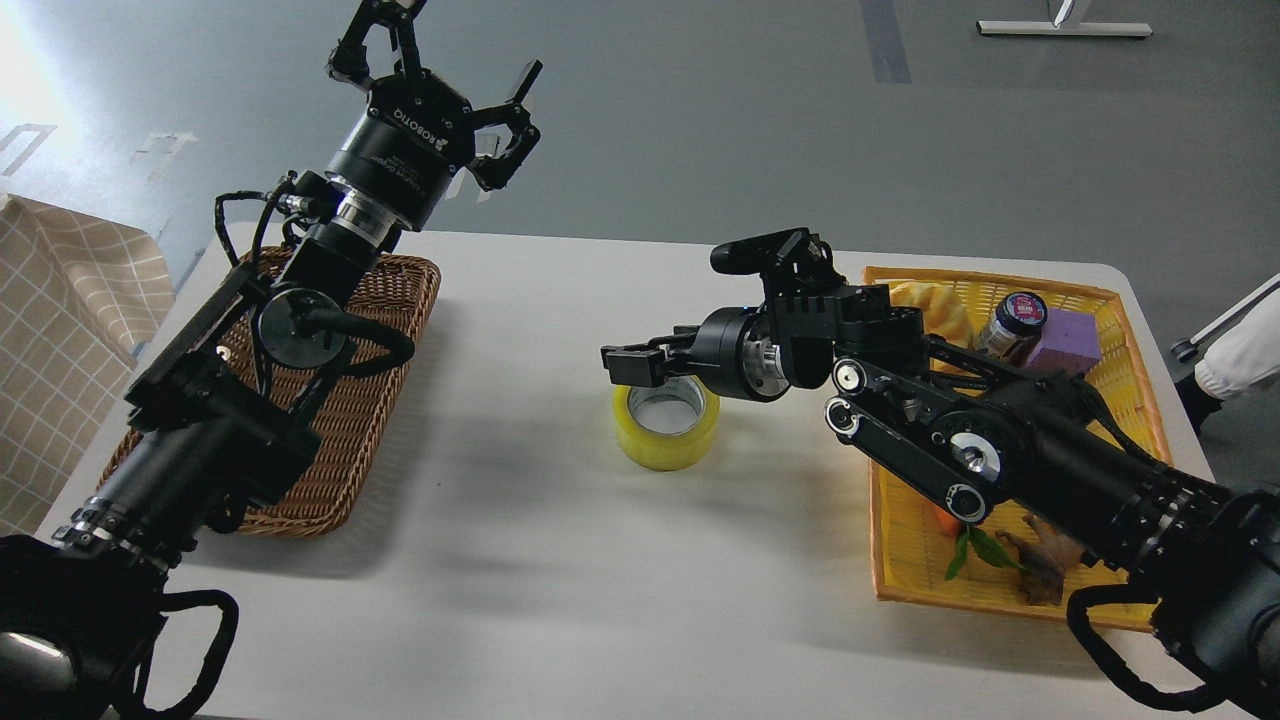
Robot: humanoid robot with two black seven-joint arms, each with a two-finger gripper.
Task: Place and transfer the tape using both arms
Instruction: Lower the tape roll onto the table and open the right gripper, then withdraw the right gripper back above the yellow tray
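Observation:
The yellow tape roll [667,430] lies flat on the white table [520,560] near its middle, with the grey core facing up. My right gripper [662,310] hovers just above it and is open. Its fingers [630,362] reach over the roll's far rim, and it holds nothing. My left gripper [440,75] is raised high beyond the table's far left edge, with its fingers spread open and empty, far from the tape.
A brown wicker basket [395,300] lies at the left under my left arm. A yellow basket [1125,400] at the right holds a croissant bread [945,305], a jar [1010,325], a purple block [1065,342] and a carrot [950,525]. A checked cloth [60,330] hangs at the far left.

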